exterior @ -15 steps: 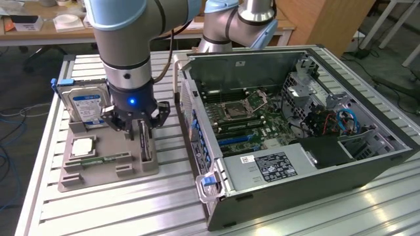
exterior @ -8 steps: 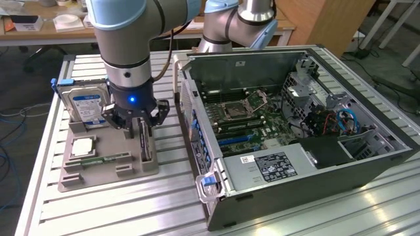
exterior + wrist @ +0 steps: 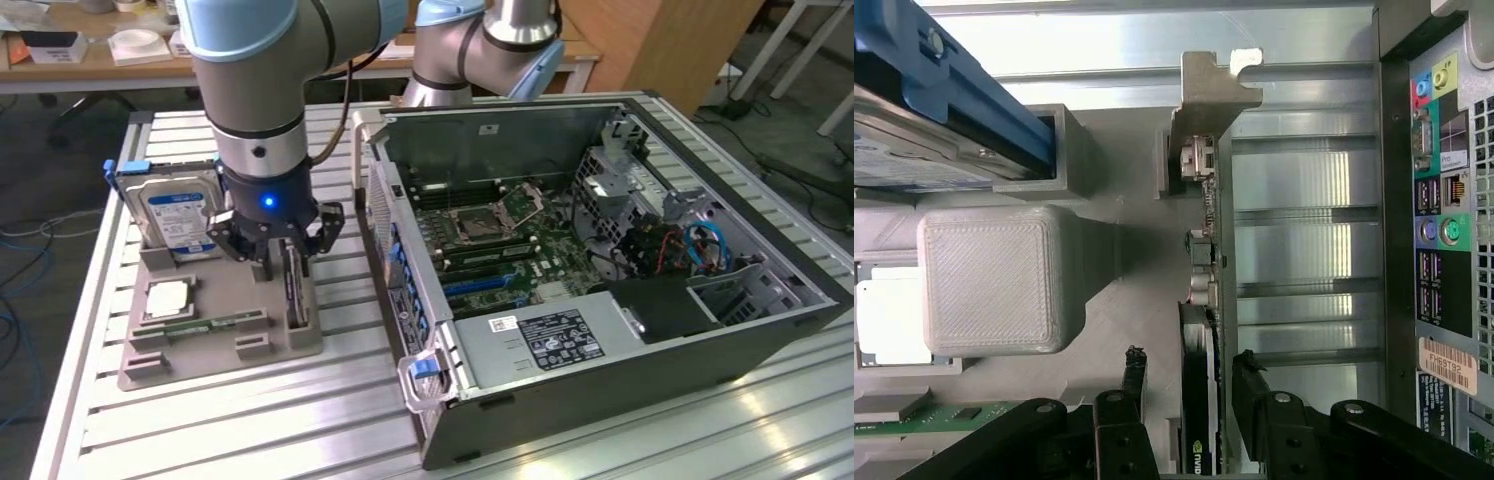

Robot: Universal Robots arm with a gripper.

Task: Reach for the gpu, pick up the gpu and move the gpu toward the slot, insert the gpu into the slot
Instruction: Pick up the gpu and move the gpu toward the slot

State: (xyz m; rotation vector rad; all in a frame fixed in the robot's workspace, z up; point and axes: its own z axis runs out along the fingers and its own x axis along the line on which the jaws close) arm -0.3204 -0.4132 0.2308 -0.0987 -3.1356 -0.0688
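The gpu (image 3: 295, 290) stands on its long edge in a grey holder (image 3: 220, 340) on the exterior view's left. In the wrist view the gpu (image 3: 1201, 300) shows edge-on as a thin dark card with its silver bracket (image 3: 1212, 92) at the far end. My gripper (image 3: 275, 245) hangs low over the card's near end. It is open (image 3: 1191, 375), with one black finger (image 3: 1135, 372) on each side of the card and a gap showing between finger and card. The slot (image 3: 475, 284) looks to be the blue strip on the green motherboard inside the open case.
A blue-labelled hard drive (image 3: 175, 215) stands upright in the holder beside the gripper, with a CPU (image 3: 167, 298) lying flat and a green memory stick (image 3: 214, 325) standing on its long edge. The open computer case (image 3: 641, 330) rises on the exterior view's right, and its rear port panel (image 3: 1444, 200) is close to the card.
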